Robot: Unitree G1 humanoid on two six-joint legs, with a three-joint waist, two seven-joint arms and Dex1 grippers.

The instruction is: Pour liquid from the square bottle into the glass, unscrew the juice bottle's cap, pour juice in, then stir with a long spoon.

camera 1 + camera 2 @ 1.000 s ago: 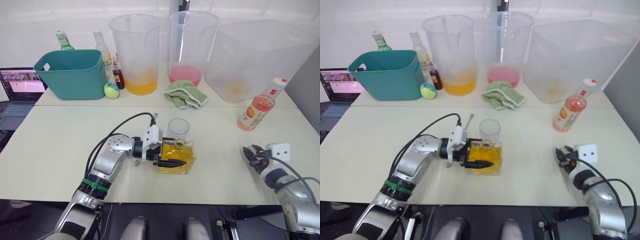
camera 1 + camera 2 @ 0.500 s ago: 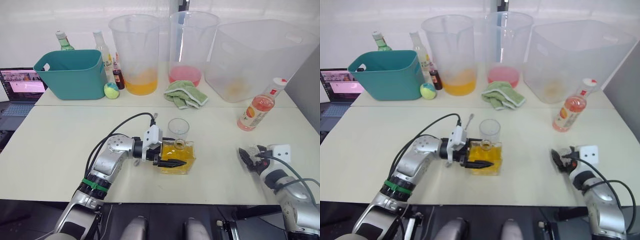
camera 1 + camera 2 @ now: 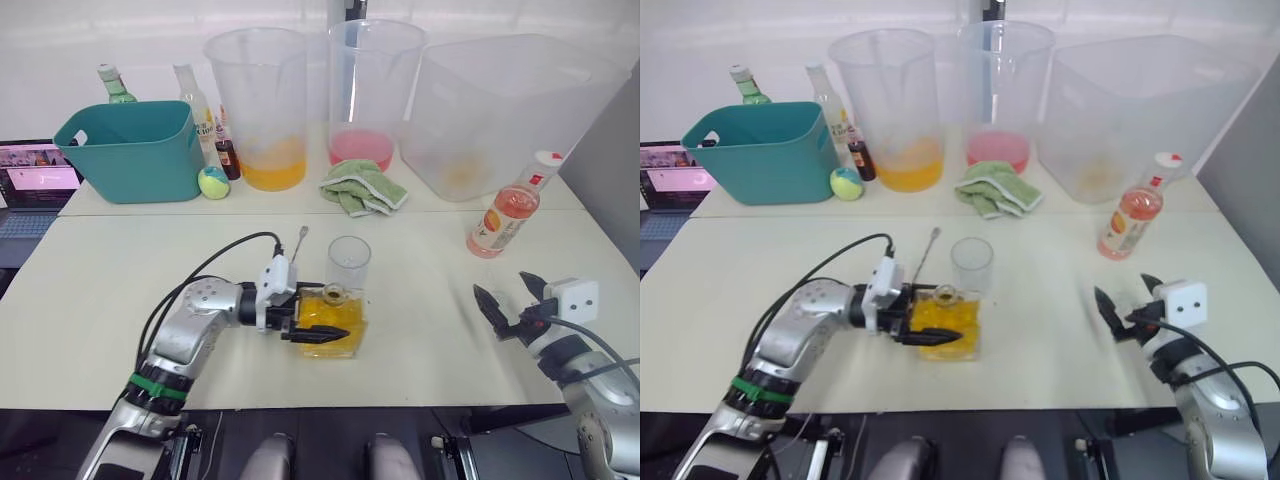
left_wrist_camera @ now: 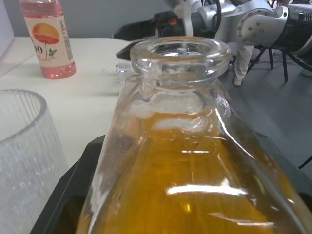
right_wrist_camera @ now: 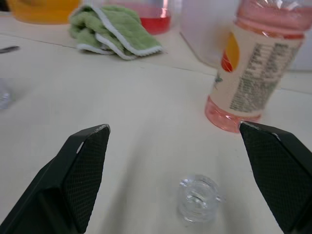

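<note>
**Left gripper on the square bottle, right gripper open over a stopper**

A pale cream table (image 3: pixel 120 270) runs beneath a white wall, with a second table behind it carrying the larger vessels. There, a tall translucent plastic pitcher (image 3: pixel 258 105) holds a shallow layer of orange liquid, its neighbour (image 3: pixel 368 95) a little red liquid, and a broad translucent tub (image 3: pixel 500 110) shows only a faint yellowish trace at its base. A teal plastic basket (image 3: pixel 130 150) stands at the left, with a green glass bottle (image 3: pixel 110 85) behind it, and a crumpled green cloth (image 3: pixel 362 187) lies before the pitchers.

Above the near table the small clear square-sided bottle (image 3: pixel 332 318) is held upright, largely full of yellow liquid, its neck uncapped. The small clear tumbler (image 3: pixel 348 266) stands just behind it, seemingly empty. The thin silver spoon (image 3: pixel 297 240) lies beside the glass. The slim plastic juice bottle (image 3: pixel 505 213) of pink liquid stands upright, well to the right, its white cap (image 3: pixel 548 160) on.

The left gripper (image 3: pixel 318 312) has its black fingers closed around the square bottle's sides. The right gripper (image 5: pixel 180 183) is spread wide, holding nothing, with a small clear glass stopper (image 5: pixel 199 199) lying on the table between its fingers.
</note>
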